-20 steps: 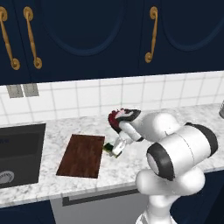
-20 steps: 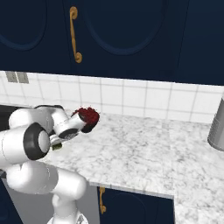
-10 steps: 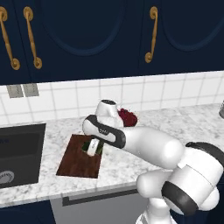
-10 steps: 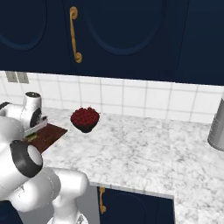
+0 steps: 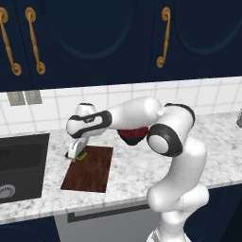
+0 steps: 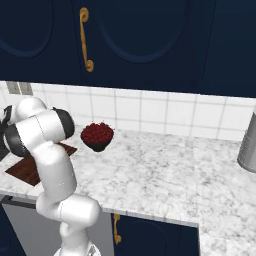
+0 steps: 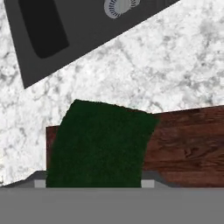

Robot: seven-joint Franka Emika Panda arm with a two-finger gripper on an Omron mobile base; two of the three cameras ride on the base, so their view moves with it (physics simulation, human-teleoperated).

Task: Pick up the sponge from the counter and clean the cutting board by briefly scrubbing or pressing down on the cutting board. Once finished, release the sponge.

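Jaws grip sponge (image 7: 98, 146) at cutting board (image 5: 90, 169) corner; hand view adds sink (image 7: 65, 30)

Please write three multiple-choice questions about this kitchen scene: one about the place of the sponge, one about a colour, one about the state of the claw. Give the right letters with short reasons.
1. Where is the sponge?
A. in the sink
B. at the far corner of the cutting board
C. beside the fruit bowl

2. What colour is the sponge's top?
A. dark green
B. red
C. white

3. What is the claw doing?
A. hanging open, high above the counter
B. resting inside the sink
C. closed on the sponge, low over the board

Answers: 1 B, the hand view shows the sponge overlapping the board's corner; 2 A, its top is dark green in the hand view; 3 C, the sponge sits between the fingers.
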